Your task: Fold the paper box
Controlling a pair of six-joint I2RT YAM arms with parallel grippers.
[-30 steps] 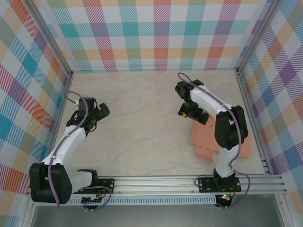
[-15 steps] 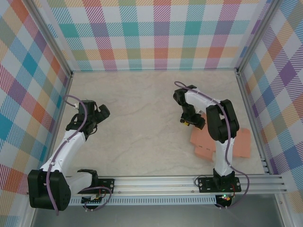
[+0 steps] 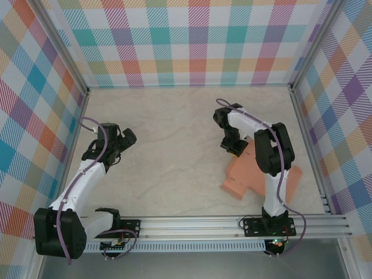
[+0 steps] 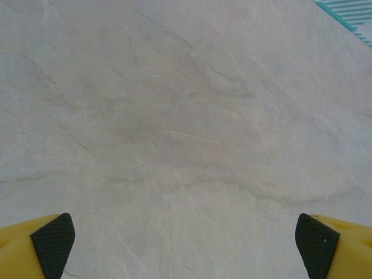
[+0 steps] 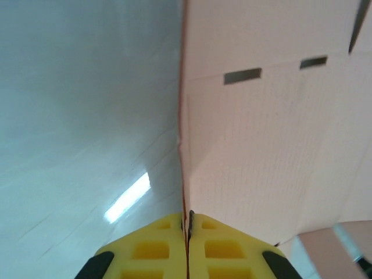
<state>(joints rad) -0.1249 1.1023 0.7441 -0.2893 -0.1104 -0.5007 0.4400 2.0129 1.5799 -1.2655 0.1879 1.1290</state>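
Two arms stand over a pale, marble-veined tabletop [image 3: 174,145]. The paper box [image 3: 241,180], a flat salmon-orange cut-out of thin card, lies on the right half of the tabletop near the front rail, partly under the right arm. The right gripper [image 3: 232,148] sits at the card's far edge. In the right wrist view its yellow fingers [image 5: 151,250] are pressed together with the card's edge clamped in the seam between them, and the sheet stretches away from them, showing two small rectangular slots [image 5: 242,75]. The left gripper [image 3: 125,138] hovers over bare tabletop on the left, well apart from the card. Its black-padded fingers [image 4: 52,241] are spread wide with nothing between them.
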